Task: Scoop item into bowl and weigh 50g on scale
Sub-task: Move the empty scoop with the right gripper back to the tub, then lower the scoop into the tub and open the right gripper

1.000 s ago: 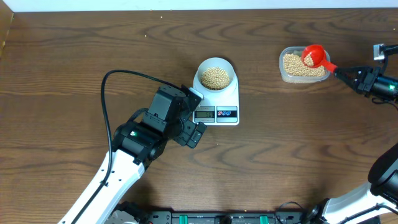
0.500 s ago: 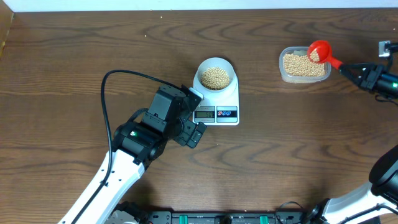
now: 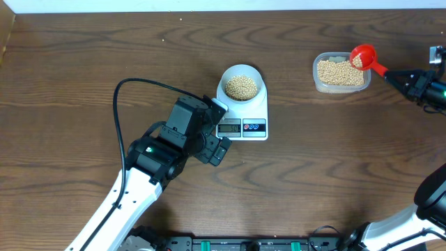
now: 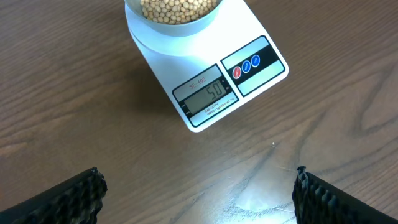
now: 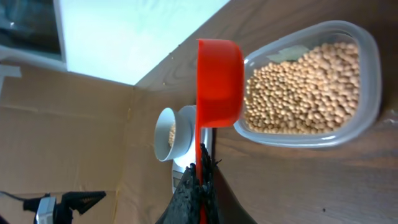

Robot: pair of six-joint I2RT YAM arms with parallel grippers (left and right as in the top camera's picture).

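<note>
The weighing step looks finished. The bowl [image 3: 243, 67] sits on the scale [image 3: 260, 106] near the middle of the table [image 3: 83, 63], a little toward the far edge. It is heaped with beans [image 3: 242, 86], and the display [image 4: 205, 96] appears to read fifty.

The left gripper [image 4: 198, 176] hangs over the table on the near side of the scale, with its fingers spread wide and nothing between them.

The right gripper [image 5: 200, 173] is clamped on the handle of the red scoop [image 3: 362, 54]. It holds the cup over the far right corner of the clear tub [image 3: 315, 73], which stands near the table's far right corner, well apart from the scale. The overhead view shows the cup held roughly mouth up. Some beans are still left in it.

As I judge it, what remains is tidying. The leftovers should go into the tub, and then the scoop can be set down there or on the table beside it. The bowl and scale should not be touched, because a bump or a stray bean would shift the reading.
</note>
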